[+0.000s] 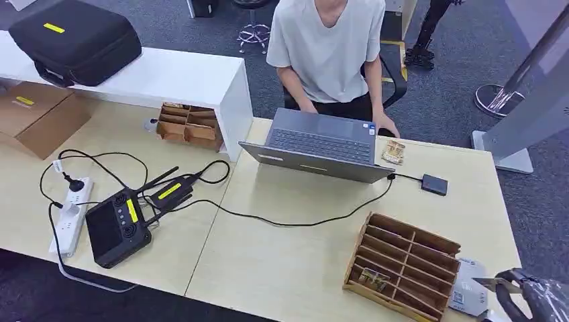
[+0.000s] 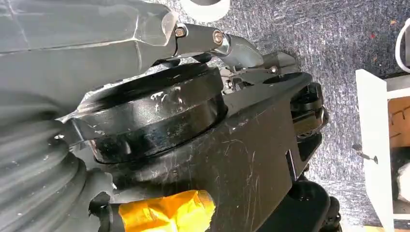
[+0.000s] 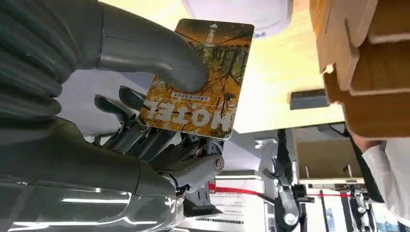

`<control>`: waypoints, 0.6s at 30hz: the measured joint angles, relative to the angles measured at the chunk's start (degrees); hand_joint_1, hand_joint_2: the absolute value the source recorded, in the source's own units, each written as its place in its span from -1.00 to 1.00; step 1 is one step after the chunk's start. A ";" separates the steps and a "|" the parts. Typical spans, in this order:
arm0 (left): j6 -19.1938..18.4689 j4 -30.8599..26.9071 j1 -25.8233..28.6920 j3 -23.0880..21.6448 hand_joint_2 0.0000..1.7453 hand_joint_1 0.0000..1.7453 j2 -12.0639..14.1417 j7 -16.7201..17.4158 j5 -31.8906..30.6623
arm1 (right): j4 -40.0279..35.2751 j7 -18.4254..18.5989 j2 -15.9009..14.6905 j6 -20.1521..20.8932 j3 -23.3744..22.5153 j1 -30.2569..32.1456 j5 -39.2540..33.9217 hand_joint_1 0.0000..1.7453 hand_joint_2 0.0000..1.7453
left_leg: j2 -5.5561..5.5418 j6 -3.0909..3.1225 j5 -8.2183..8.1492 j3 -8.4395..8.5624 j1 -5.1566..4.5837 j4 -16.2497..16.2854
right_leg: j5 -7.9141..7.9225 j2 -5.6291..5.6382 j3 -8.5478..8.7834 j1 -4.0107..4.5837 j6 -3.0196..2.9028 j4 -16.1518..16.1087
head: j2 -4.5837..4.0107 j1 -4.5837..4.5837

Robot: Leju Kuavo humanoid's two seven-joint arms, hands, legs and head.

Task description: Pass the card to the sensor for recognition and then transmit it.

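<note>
My right hand (image 1: 537, 296) is at the table's front right corner and pinches an orange hotel card (image 3: 203, 79) between the thumb (image 3: 159, 53) and the dark fingers (image 3: 145, 140). In the head view the card (image 1: 493, 284) shows edge-on, just right of a flat white device (image 1: 466, 290) with a printed code, apart from it. In the right wrist view that white device (image 3: 241, 12) lies beyond the card's far edge. My left hand (image 2: 145, 38) hangs beside my body with its fingers stretched out and nothing in it.
A wooden slotted card rack (image 1: 402, 265) stands left of the white device. A person sits at a grey laptop (image 1: 322, 144); its cable runs to a small black box (image 1: 435, 184). More cards (image 1: 393, 152) lie by the laptop. A black controller (image 1: 117, 228) and power strip (image 1: 70, 215) lie at left.
</note>
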 joint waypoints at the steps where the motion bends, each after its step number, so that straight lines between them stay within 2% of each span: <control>1: 0.00 0.00 0.00 0.00 1.00 -1.00 0.00 0.00 0.00 | 0.24 0.00 0.30 0.00 0.24 0.00 -0.04 1.00 1.00 | 0.00 0.00 0.00 0.00 0.00 0.00 | 0.00 0.00 0.00 0.00 0.00 0.00 | 0.00 0.00; 7: 0.02 0.00 0.00 0.00 1.00 -1.00 0.00 0.00 0.07 | 2.16 0.26 1.64 -0.13 1.81 0.47 -0.57 1.00 1.00 | 0.00 0.00 0.00 0.01 0.00 0.00 | 0.00 0.00 0.01 0.00 0.00 0.00 | 0.00 0.00; 18: 0.02 0.07 -0.01 0.00 1.00 -1.00 -0.02 0.00 0.09 | 3.54 1.44 1.79 -0.44 3.56 0.47 -2.21 1.00 1.00 | 0.03 0.01 0.00 0.03 0.00 0.00 | 0.00 0.04 -0.05 0.00 0.01 -0.01 | 0.00 0.00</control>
